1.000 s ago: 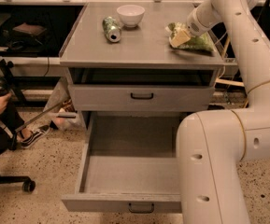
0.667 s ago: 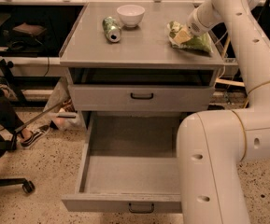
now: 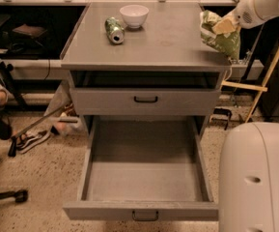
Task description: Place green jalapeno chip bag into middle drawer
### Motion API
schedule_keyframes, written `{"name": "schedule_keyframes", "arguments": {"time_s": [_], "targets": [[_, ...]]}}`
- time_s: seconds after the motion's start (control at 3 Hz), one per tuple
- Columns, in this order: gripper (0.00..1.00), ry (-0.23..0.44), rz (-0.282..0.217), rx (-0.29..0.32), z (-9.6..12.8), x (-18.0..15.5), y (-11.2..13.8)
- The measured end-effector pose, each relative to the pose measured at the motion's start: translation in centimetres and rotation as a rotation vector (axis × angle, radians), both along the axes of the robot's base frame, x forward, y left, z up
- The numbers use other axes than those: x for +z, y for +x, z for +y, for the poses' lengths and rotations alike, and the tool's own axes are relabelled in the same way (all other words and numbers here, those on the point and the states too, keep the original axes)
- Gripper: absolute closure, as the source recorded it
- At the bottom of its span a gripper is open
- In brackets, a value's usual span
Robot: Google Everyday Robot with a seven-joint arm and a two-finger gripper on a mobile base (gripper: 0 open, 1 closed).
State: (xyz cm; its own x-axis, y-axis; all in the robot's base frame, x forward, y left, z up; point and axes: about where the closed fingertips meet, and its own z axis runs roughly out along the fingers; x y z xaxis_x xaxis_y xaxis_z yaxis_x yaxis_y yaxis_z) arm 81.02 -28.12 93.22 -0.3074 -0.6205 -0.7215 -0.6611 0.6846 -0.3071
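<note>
The green jalapeno chip bag (image 3: 218,34) hangs at the right edge of the cabinet top, lifted and tilted, green foil with white and pale yellow print. My gripper (image 3: 224,25) is at the upper right and is shut on the bag's top. The middle drawer (image 3: 145,208) is pulled wide open below, a long grey tray with tall side walls and a small dark handle at its front. Nothing lies in it. The bag is well above and behind the drawer's right side.
A white bowl (image 3: 133,15) and a green drink can (image 3: 114,30) lying on its side sit at the back of the cabinet top (image 3: 144,47). A shut upper drawer front (image 3: 146,100) has a black handle. My white arm housing (image 3: 257,178) fills the lower right. A person's shoes (image 3: 33,138) are on the floor at left.
The gripper has lifted the bag off the cabinet top and drawn it toward the right edge. The arm shows less.
</note>
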Motion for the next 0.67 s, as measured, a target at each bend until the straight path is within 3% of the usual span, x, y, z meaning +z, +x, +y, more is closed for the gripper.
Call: {"name": "schedule_keyframes", "arguments": {"time_s": [0.33,0.67], "targets": [[1.00,0.080,-0.089,-0.012,-6.9,5.7,-7.2],[1.00,0.082,-0.145,-0.033,-9.9,8.5,-11.0]]}}
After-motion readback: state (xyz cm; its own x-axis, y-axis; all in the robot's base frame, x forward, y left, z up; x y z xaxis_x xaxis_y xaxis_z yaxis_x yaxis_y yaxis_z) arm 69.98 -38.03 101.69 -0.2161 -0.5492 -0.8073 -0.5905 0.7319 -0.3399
